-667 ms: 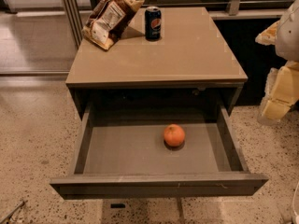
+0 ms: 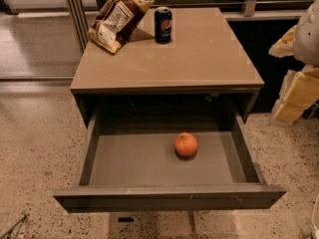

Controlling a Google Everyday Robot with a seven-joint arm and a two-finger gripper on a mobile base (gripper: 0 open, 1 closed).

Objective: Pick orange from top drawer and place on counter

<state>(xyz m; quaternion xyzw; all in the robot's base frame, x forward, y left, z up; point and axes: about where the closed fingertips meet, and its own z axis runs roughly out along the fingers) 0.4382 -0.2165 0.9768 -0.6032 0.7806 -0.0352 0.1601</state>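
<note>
Nearest is the speckled floor (image 2: 35,148), with a thin metal piece at the bottom left corner. Just beyond it the top drawer (image 2: 169,195) stands pulled fully out, its plain front panel facing the camera, exactly as it stood a moment ago. The orange (image 2: 186,144) rests on the drawer's flat grey bottom, a little right of centre and about halfway between the front panel and the dark opening of the cabinet. It touches neither side wall. It has not rolled or shifted since the earlier frame, and nothing is in contact with it.

To the right, outside the drawer and past the cabinet's right corner, the gripper (image 2: 295,99) shows as pale cream blocks below a white rounded part of the arm at the picture's edge. It is well apart from the orange and sits in the same place as before. The jaws are open.

Farther back, the tan tabletop (image 2: 199,59) carries two things along its far edge. A dark soda can (image 2: 163,25) stands upright, and a crumpled snack bag (image 2: 118,17) leans at the far left corner just beside it. Both are unmoved.
</note>
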